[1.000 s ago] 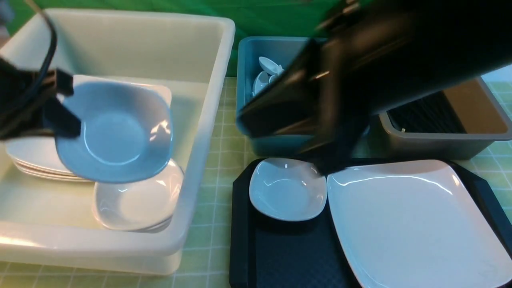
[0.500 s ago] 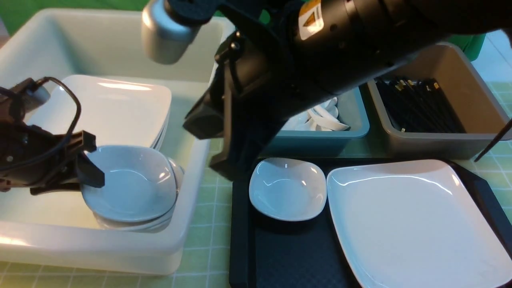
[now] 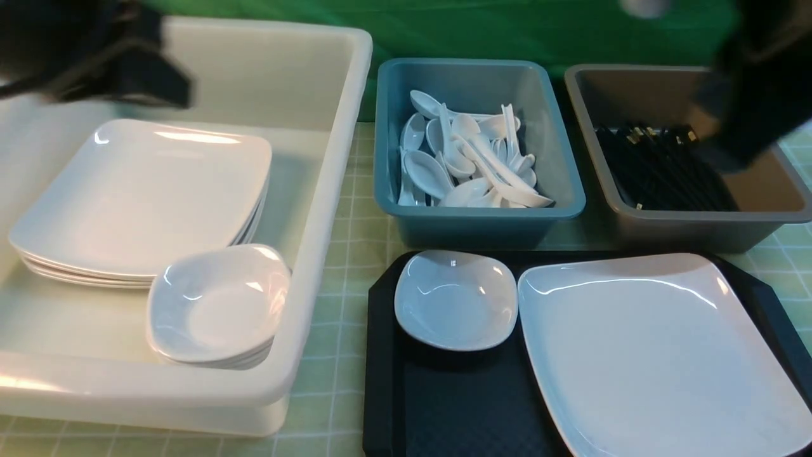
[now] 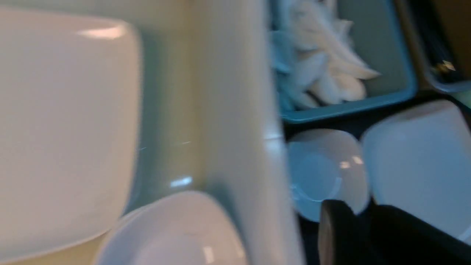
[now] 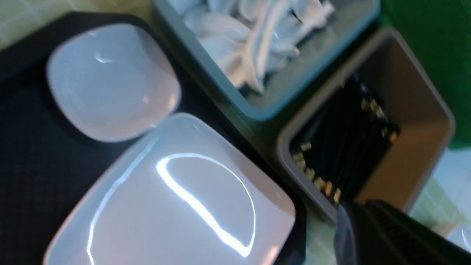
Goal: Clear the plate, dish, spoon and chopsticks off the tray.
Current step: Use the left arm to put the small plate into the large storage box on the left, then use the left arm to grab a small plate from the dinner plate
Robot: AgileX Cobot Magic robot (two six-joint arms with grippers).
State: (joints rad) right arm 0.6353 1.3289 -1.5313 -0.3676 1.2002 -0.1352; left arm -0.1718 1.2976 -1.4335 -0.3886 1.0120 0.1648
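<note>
The dish (image 3: pixel 455 299) is set on the far left part of the tray (image 3: pixel 444 406), with the plate (image 3: pixel 653 355) just beside it on the right. The left end effector (image 3: pixel 146 76) is held high over the white bin (image 3: pixel 330 190), so the dish is found to its right and nearer. Its exact width cannot be told. The right end effector (image 3: pixel 736 136), pinched shut, is held over the grey bin (image 3: pixel 698 231), nearest the plate.

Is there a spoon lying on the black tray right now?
No, the tray holds only a small dish and the large plate; the spoons all sit in the teal bin behind it.
</note>
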